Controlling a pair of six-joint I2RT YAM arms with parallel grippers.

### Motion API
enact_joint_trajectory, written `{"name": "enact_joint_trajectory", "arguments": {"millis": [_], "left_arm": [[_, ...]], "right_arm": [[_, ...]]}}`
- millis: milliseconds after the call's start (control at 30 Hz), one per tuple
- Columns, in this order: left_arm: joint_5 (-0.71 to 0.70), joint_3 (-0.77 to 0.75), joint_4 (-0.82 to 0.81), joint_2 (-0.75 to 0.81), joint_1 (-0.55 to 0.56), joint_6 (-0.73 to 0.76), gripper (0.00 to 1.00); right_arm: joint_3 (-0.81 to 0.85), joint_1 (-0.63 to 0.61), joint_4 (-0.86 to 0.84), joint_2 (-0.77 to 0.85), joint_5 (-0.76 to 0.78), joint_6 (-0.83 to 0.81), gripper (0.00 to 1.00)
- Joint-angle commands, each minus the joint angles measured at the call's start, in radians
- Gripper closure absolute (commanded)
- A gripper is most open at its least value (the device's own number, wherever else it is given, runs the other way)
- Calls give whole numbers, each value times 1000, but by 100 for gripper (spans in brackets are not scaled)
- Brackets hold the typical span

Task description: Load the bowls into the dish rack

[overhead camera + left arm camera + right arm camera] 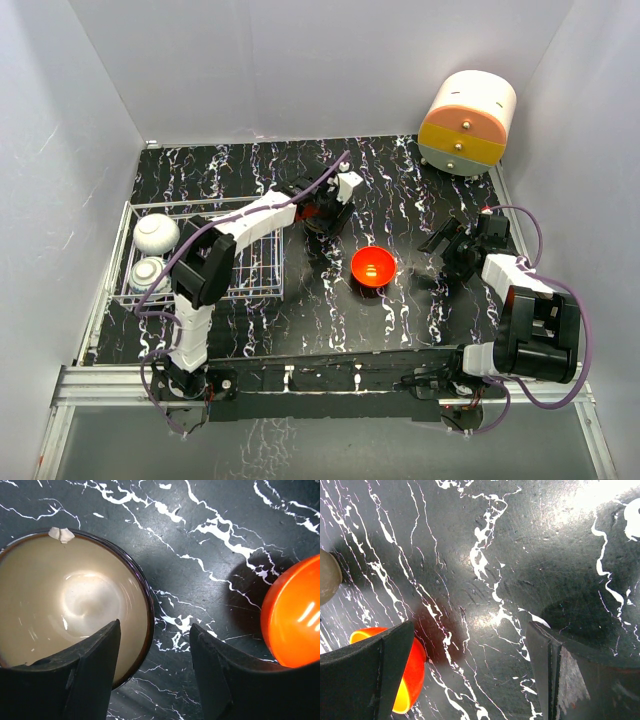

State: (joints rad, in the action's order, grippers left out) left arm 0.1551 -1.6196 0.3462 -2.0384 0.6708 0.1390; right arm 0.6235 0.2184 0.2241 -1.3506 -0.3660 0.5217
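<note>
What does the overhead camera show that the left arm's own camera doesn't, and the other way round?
Only the overhead view: the dish rack holding a white bowl and another pale bowl, and the cream-and-orange drawer cabinet. Only the left wrist view: the brown bowl and its beige inside, with the left gripper straddling its rim, one finger inside, one outside. Both: the red-orange bowl on the black marbled table.
</note>
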Motion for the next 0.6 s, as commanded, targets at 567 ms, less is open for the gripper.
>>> {"name": "enact_joint_trajectory", "arguments": {"millis": [567], "left_arm": [[9, -14, 6, 60, -8, -8, 50]], "right_arm": [[-1, 9, -58, -8, -4, -9, 2]]}}
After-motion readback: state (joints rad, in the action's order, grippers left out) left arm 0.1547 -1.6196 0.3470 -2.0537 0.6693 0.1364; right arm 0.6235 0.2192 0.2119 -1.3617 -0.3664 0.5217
